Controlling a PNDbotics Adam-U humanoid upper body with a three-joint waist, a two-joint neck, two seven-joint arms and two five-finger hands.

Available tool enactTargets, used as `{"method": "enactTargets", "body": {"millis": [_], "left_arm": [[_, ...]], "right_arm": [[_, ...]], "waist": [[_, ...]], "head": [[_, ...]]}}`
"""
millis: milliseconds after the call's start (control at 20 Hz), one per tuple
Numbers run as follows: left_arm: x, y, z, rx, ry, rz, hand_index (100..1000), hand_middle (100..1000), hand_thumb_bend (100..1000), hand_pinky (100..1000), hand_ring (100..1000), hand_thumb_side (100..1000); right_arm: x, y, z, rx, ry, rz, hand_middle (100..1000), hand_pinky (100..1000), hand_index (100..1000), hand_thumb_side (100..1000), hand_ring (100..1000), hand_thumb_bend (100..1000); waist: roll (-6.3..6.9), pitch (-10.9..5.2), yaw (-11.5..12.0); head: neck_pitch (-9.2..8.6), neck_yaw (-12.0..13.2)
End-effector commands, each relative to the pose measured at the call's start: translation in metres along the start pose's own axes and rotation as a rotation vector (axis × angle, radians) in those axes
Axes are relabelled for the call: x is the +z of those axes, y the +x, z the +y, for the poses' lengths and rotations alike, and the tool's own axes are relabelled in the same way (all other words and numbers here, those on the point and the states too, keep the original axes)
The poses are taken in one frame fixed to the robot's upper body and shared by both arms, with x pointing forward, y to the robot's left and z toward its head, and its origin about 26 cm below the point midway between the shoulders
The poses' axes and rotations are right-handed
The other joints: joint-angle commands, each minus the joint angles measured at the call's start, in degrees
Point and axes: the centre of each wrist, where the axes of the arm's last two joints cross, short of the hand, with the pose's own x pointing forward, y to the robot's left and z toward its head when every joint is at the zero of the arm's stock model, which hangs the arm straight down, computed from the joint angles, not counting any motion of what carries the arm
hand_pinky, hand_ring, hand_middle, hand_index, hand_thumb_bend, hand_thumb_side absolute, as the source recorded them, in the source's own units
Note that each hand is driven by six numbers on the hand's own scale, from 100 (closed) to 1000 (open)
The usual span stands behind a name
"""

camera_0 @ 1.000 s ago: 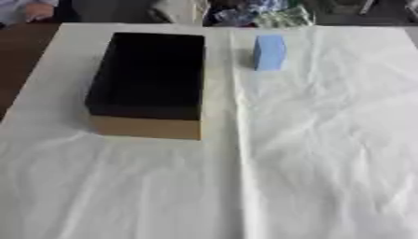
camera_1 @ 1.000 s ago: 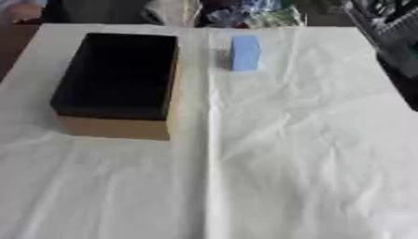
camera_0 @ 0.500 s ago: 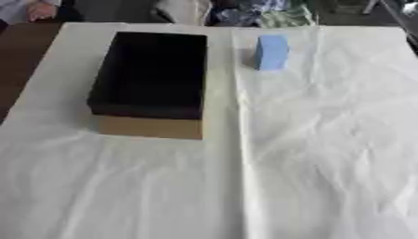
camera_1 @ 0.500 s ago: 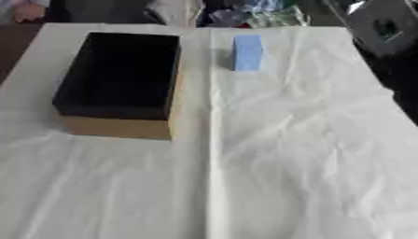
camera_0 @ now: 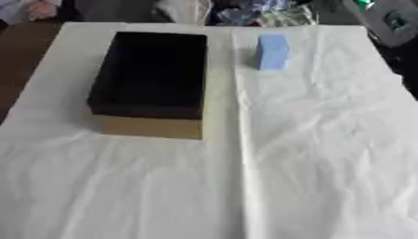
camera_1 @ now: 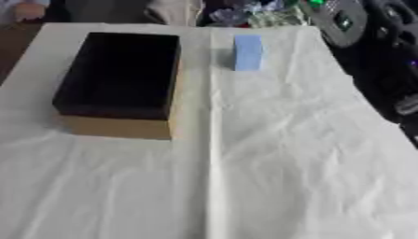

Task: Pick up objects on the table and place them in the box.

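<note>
An open cardboard box [camera_0: 151,127] with a black inside and tan walls stands on the left half of the white-covered table; nothing shows inside it. A light blue block [camera_0: 272,51] stands upright to the right of the box's far end, a short gap away. My right hand [camera_1: 343,21] comes in at the upper right corner as a grey plate with a small green light, with black arm parts [camera_1: 390,56] running down the right edge. It hangs right of the blue block and does not touch it. My left hand does not show.
The white cloth [camera_0: 310,154] is wrinkled, with a crease running down its middle. Crumpled clear and blue packaging [camera_0: 265,11] lies beyond the table's far edge. Bare brown tabletop [camera_0: 20,60] shows left of the cloth.
My right arm has come further into view from the upper right, moving left and down toward the table. The box and the blue block have stayed put.
</note>
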Motion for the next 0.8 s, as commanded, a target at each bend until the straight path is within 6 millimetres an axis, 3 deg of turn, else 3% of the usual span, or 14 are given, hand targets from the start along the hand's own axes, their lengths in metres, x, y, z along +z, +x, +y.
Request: {"method": "enactTargets", "body": {"millis": [50, 450, 650, 800], "left_arm": [[-0.004, 0.007, 0.000, -0.002, -0.015, -0.022, 871, 671, 100, 969, 697, 533], [-0.005, 0.007, -0.001, 0.001, -0.020, -0.020, 871, 671, 100, 968, 697, 533], [-0.005, 0.007, -0.001, 0.003, -0.022, -0.019, 871, 672, 100, 968, 698, 534], [-0.005, 0.007, -0.001, 0.005, -0.024, -0.018, 871, 672, 100, 968, 698, 535]], "right_arm": [[-0.005, -0.003, -0.008, 0.023, 0.004, 0.000, 851, 942, 884, 201, 939, 100], [-0.013, -0.011, 0.005, 0.046, 0.104, 0.003, 884, 958, 913, 215, 965, 100], [-0.016, -0.014, 0.007, 0.055, 0.149, -0.011, 908, 978, 950, 401, 984, 100], [-0.020, -0.014, 0.008, 0.066, 0.198, -0.033, 967, 1000, 1000, 677, 1000, 100]], "waist": [[0.18, -1.29, -0.08], [0.09, -1.42, -0.11], [0.07, -1.36, -0.14], [0.02, -1.36, -0.18]], "head": [[0.18, 0.07], [-0.33, 0.10], [-0.40, 0.20], [-0.29, 0.27]]}}
